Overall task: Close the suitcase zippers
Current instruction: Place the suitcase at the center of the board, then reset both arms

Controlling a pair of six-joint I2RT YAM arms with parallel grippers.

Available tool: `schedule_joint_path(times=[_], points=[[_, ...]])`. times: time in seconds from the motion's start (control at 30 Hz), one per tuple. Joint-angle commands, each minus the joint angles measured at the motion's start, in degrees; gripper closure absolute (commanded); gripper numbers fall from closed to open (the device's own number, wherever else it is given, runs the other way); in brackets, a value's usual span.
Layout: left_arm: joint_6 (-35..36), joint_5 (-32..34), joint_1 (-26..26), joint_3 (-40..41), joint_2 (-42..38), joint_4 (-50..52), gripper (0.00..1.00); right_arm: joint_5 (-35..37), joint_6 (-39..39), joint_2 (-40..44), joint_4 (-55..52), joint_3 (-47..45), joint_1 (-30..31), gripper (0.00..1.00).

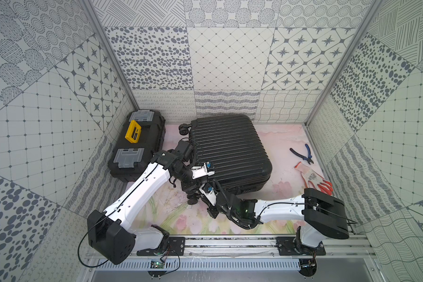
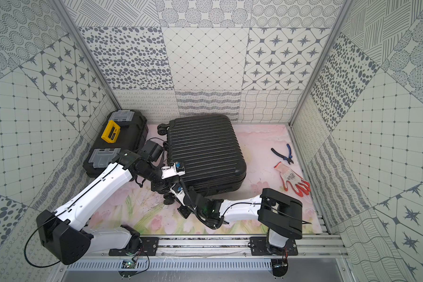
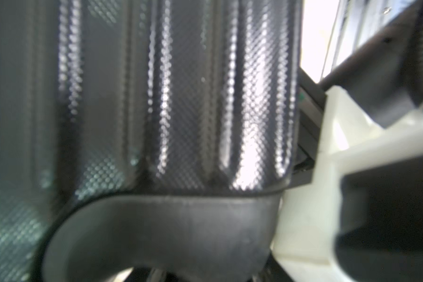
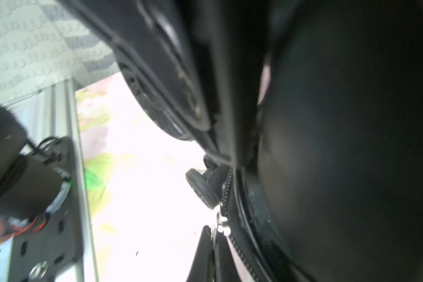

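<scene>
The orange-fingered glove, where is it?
In both top views the glove lies on the flowery mat on the robot's right, beside the blue-handled pliers, apart from the suitcase.

Pose check: left arm (image 1: 142,193) was stretched forward and inward, wrist bent down. The left gripper (image 1: 203,169) sat low at centre, jaw gap unreadable in any view. The right arm (image 1: 279,210) lay low, forearm running across leftward. The right gripper (image 1: 208,193) was just nearer the base than the left one, fingers (image 4: 203,256) closed together.
</scene>
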State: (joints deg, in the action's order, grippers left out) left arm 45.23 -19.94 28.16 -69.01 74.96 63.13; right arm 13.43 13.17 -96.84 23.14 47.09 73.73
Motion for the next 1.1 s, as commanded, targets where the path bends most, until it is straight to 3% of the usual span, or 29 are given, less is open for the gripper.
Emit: schedule_joint_path(times=[0.0, 0.1, 0.33, 0.4, 0.6, 0.77, 0.87, 1.07], points=[[-5.3, -27.2, 2.4, 2.4, 2.2, -7.8, 0.9, 1.4, 8.4, -5.6, 22.0, 10.1, -0.2, 1.0], [-2.7, -24.0, 2.4, 3.2, 2.3, -5.0, 0.89, 3.6, 11.6, -5.5, 22.7, 10.2, -0.9, 0.96], [-0.8, -16.2, 0.4, 5.7, 0.0, -4.4, 0.76, 4.0, 2.2, 0.7, 16.3, 1.3, -1.7, 0.76], [-1.1, -15.7, -1.3, 6.8, -1.3, -6.1, 0.65, 3.8, 1.3, 3.1, 14.3, -1.8, -2.6, 0.71], [1.3, -14.6, -7.6, 7.1, -4.1, -5.6, 0.46, 4.5, -1.5, 13.6, 2.7, -8.6, -5.3, 0.4], [4.8, -13.5, -9.6, 5.4, -5.8, -2.4, 0.31, 4.4, -5.7, 25.3, -11.6, -11.5, -6.8, 0.25], [2.0, -12.9, -9.9, 4.3, -8.0, -3.1, 0.2, 1.6, -8.1, 32.5, -21.3, -11.0, -10.3, 0.19], [-15.1, -5.8, -9.9, 1.7, -14.4, -10.1, 0.11, -12.3, -12.7, 44.0, -40.5, -4.6, -24.0, 0.12]])
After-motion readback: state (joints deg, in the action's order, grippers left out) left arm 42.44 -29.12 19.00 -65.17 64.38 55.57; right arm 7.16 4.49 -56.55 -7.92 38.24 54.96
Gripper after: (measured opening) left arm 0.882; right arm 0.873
